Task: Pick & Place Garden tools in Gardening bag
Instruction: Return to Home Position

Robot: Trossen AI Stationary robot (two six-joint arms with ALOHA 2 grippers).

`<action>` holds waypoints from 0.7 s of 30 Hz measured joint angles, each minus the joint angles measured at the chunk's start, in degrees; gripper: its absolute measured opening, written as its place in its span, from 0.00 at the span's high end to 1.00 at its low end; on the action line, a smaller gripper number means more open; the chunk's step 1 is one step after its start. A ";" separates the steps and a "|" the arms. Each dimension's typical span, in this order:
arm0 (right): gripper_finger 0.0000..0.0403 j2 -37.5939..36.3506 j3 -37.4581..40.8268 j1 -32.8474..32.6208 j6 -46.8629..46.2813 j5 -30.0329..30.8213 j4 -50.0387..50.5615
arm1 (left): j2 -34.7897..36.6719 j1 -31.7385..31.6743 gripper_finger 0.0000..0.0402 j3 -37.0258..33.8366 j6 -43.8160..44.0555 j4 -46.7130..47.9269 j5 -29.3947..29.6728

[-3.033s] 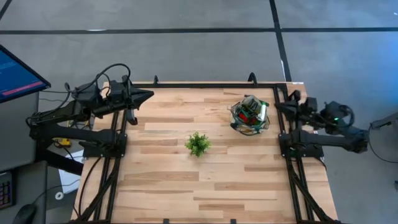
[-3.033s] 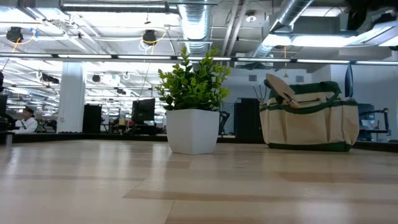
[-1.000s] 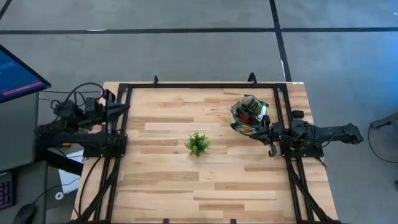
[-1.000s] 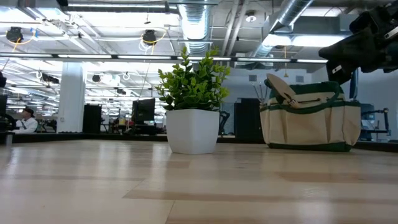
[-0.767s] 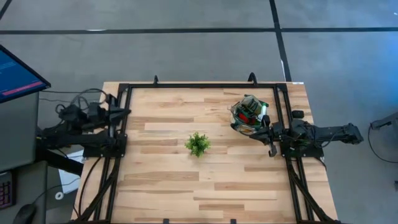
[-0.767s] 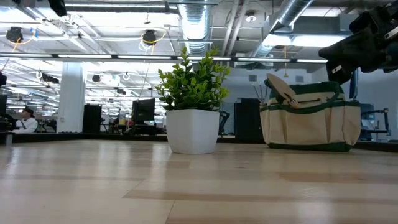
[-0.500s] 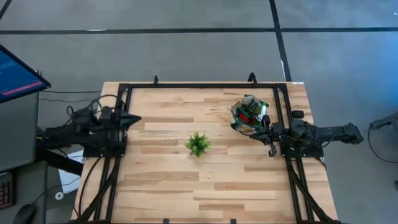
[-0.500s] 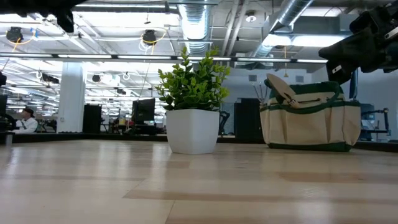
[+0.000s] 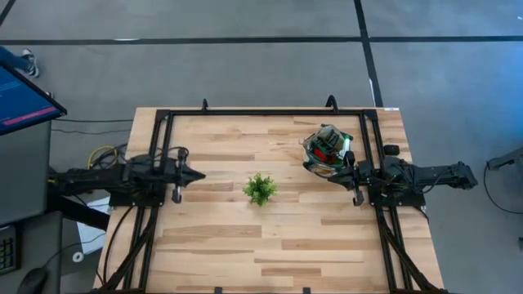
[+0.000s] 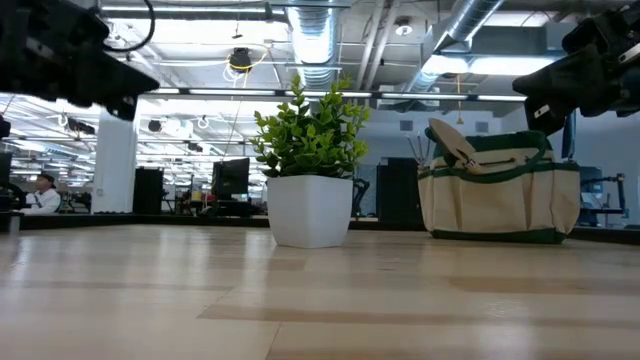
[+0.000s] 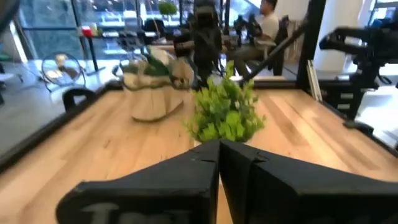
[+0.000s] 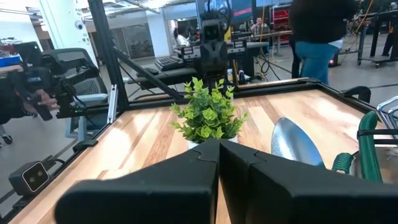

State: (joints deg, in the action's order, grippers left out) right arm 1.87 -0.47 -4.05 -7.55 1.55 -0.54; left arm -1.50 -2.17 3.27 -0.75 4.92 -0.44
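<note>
High view shows the wooden table (image 9: 245,245) with the gardening bag (image 9: 328,151) standing to the right of the potted plant (image 9: 260,189) and nearer the far edge. The bag is a small round tote of pale beige fabric with a dark green rim and base band, packed with garden tools: green and red items crowd its mouth, a wooden handle (image 10: 452,142) leans out of the top, and a grey trowel blade (image 12: 295,146) shows beside the rim in the right wrist view. The plant is leafy green in a white pot. The left gripper (image 9: 198,174) hangs left of the plant, well apart from it, its fingers pressed together on nothing. The right gripper (image 9: 333,175) sits right of the plant, just beside the bag's near side, its fingers likewise closed tip to tip and empty.
</note>
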 joint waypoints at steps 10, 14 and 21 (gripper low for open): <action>1.00 0.00 0.00 0.00 0.02 -0.03 0.02 | -4.21 -0.02 1.00 -1.14 2.95 -1.95 0.08; 1.00 0.00 0.00 0.00 0.02 -0.03 0.02 | -6.04 -0.02 1.00 -1.23 2.93 -2.27 0.09; 1.00 0.00 0.00 0.00 0.02 -0.03 0.02 | -8.30 -0.02 1.00 -1.23 2.94 -2.48 0.12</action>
State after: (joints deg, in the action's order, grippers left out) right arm 1.87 -0.47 -4.05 -7.53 1.52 -0.51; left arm -9.80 -2.20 2.04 2.20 2.44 -0.32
